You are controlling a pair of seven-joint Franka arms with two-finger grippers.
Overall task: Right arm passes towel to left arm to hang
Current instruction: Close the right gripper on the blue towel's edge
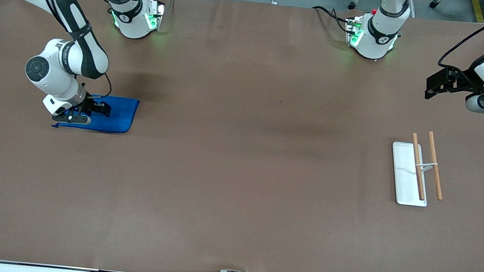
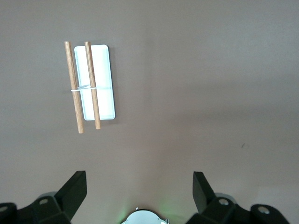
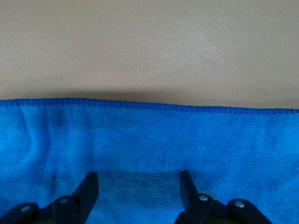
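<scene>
The blue towel [image 1: 117, 117] lies flat on the brown table at the right arm's end. My right gripper [image 1: 103, 108] is low over it, open, with a finger on either side of a patch of cloth. The right wrist view shows the towel [image 3: 149, 133] filling the space under the open gripper [image 3: 139, 183], with its hemmed edge just past the fingertips. My left gripper [image 1: 429, 86] is open and empty, held up over the table at the left arm's end. The left wrist view shows it open [image 2: 140, 184] above bare table.
A white tray [image 1: 403, 180] with two wooden rods [image 1: 418, 166] on a stand sits at the left arm's end of the table, nearer the front camera than the left gripper. It also shows in the left wrist view [image 2: 105, 100]. Brown table [image 1: 244, 154] lies between towel and tray.
</scene>
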